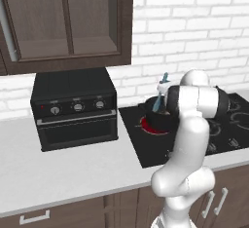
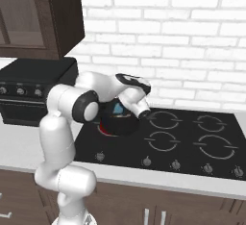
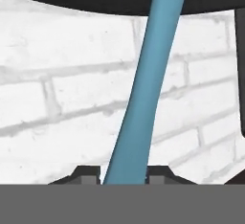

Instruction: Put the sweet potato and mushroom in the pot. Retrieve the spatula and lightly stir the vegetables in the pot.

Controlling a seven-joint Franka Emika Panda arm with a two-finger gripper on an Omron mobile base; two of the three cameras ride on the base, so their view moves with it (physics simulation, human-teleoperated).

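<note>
While the arm is reaching across the hob, its pincer (image 3: 124, 177) is clamped together on the handle of the spatula (image 3: 146, 84), the two dark tips pressing either side of the teal shaft in the hand view. Gripping high on the handle is leaving the working end free to go down into the pot (image 1: 158, 117), which looks like the reason for the hold.

The spatula (image 1: 159, 95) is standing steeply, slightly tilted, its top poking above the pot's rim and its lower part dropping inside the pot, as seen from the left base view. The pot (image 2: 117, 123) is sitting on the back-left burner of the black cooktop (image 2: 192, 142), over a red glowing ring (image 1: 148, 124), so it is placed for cooking. From the right base view a bit of teal is showing just above the pot's mouth, beside the wrist.

Sweet potato and mushroom: the pot's inside is hidden by the arm and rim, so I cannot tell if they are in there. Judging by the tool being held in the pot, the stirring step is probably under way.

A dark toaster oven (image 1: 75, 107) is standing on the bench (image 1: 73, 168), well apart from the pot, left of the cooktop.
</note>
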